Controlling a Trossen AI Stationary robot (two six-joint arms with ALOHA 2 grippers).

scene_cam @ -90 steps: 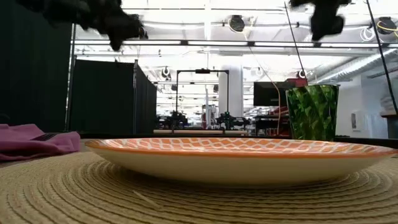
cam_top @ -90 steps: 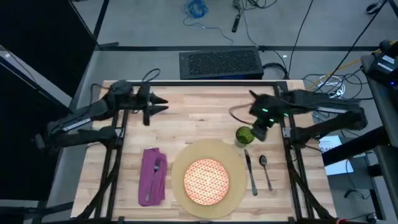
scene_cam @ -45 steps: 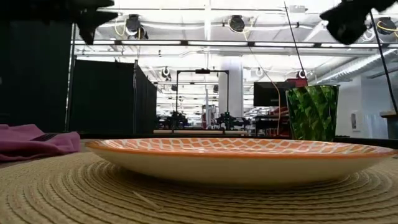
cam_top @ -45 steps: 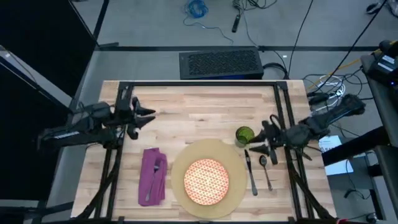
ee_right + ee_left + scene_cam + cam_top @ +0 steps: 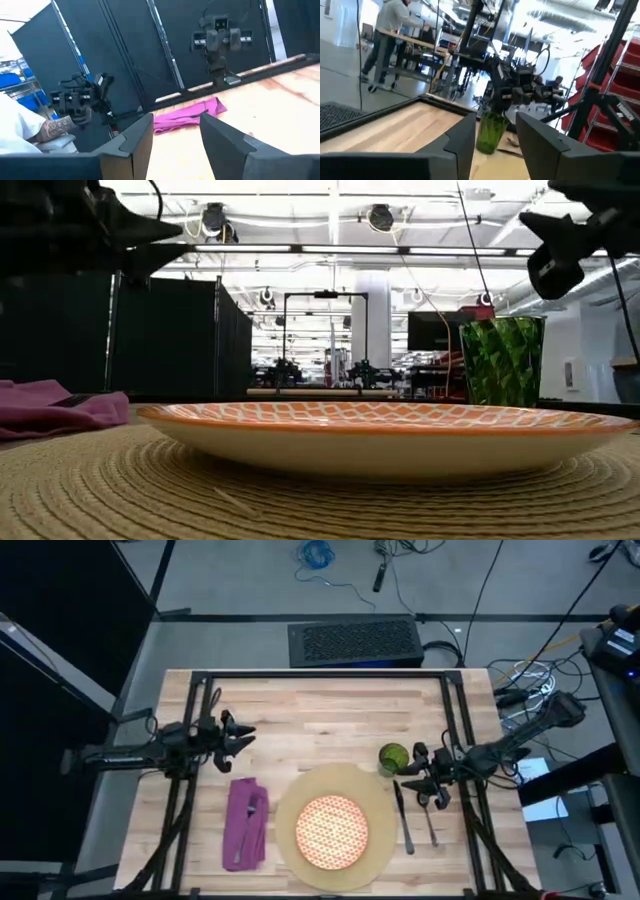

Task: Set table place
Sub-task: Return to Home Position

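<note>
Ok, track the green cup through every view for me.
High view: green cup just past the mat's upper right.
Low view: right side, behind the plate.
Left wrist view: mid-picture, standing on the table.
Right wrist view: not in it.
Shared landmark: purple napkin, in high, low, right wrist views.

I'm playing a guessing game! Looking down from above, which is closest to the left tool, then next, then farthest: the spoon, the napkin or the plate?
From the left tool:
1. Napkin, left side, closest to it.
2. Plate, in the middle.
3. Spoon, far right.
</note>
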